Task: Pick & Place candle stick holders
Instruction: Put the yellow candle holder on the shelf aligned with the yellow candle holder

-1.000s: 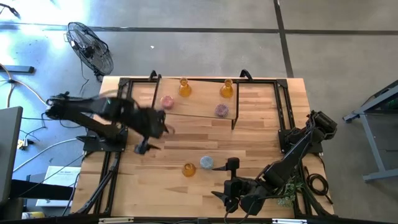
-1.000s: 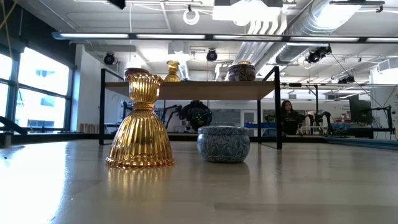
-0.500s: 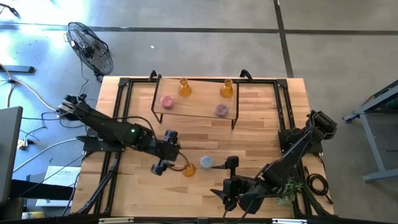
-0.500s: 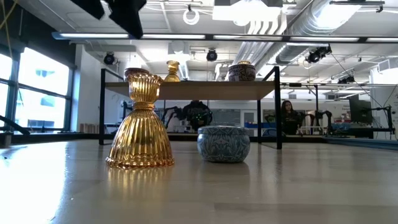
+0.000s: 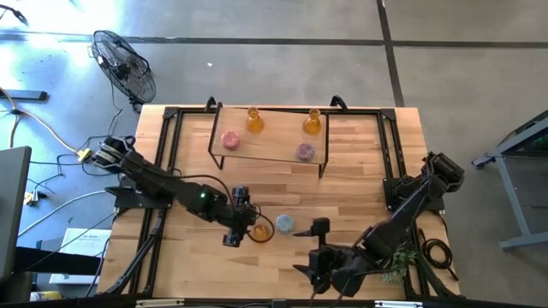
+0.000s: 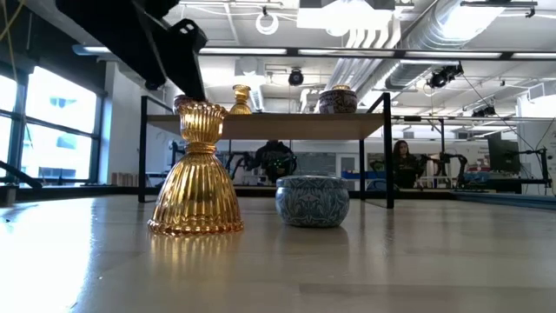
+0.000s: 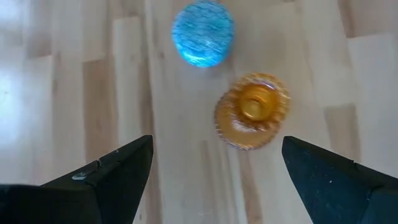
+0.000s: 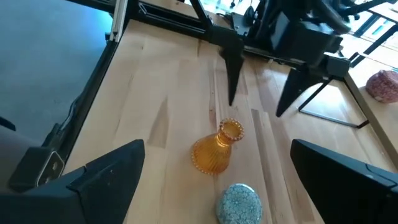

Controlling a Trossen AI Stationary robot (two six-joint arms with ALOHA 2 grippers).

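Left arm: it is seen reaching from the table's left edge toward the near middle of the wooden table (image 5: 360, 184).
Left gripper (image 5: 238, 217): it is held above the amber holder (image 5: 260, 232), jaws spread wide, one finger (image 7: 106, 177) on each side of the holder with clear board between; nothing is gripped.
Amber holder on the table: it stands upright on bare wood, narrow neck up; open board lies to its left toward the table's left edge.
Light blue holder (image 5: 284, 224): it is placed just beside the amber holder on its right, apart from it, low and round.
Raised shelf (image 5: 272, 154): it is set at the far middle of the table on a black frame; its near edge is well apart from the two holders below.
Shelf contents: a pink holder (image 5: 230, 140), an amber holder (image 5: 254, 121), a second amber one (image 5: 312, 122) and a mauve holder (image 5: 305, 152) are spaced apart; the mauve one is close to the shelf's near right corner.
Middle board: a broad clear strip is left between shelf and near holders.
Right gripper (image 5: 310, 248): it is parked near the table's near edge, right of the blue holder, jaws spread, empty.
Right edge: a small green plant (image 5: 396, 263) is partly hidden under the right arm.
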